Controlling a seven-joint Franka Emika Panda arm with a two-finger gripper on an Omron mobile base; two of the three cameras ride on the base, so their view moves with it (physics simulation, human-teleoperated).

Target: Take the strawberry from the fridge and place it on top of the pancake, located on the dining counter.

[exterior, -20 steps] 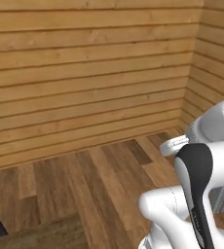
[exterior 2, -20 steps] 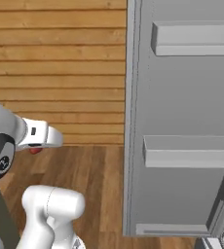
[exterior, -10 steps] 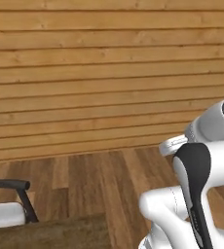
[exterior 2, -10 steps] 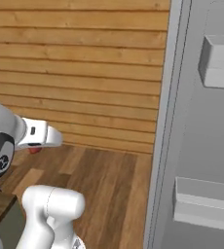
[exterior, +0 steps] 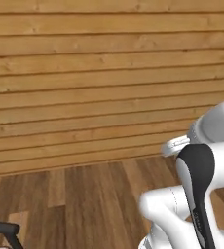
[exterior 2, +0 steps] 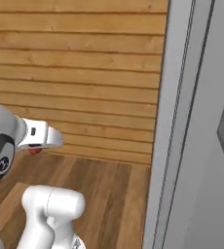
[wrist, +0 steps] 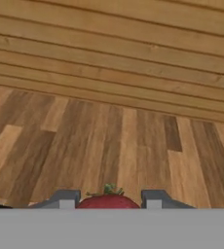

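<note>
The jaws pinch the strawberry [wrist: 107,200], a glossy red roundish fruit with a small green tuft, held between the two grey fingertips [wrist: 65,198] over the plank floor [wrist: 109,141]. In the right base view it peeks out red beneath the white hand. So the pick is done; the carry to the table and the drop onto the pancake remain. The fridge [exterior 2: 196,126], smooth pale grey, stands at the right before a horizontal wood-board wall [exterior: 84,73]

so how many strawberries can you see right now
1. The strawberry sits between the fingertips of the gripper in the hand view, above the wooden floor; the right base view shows it red under the hand. Others may be hidden.
</note>
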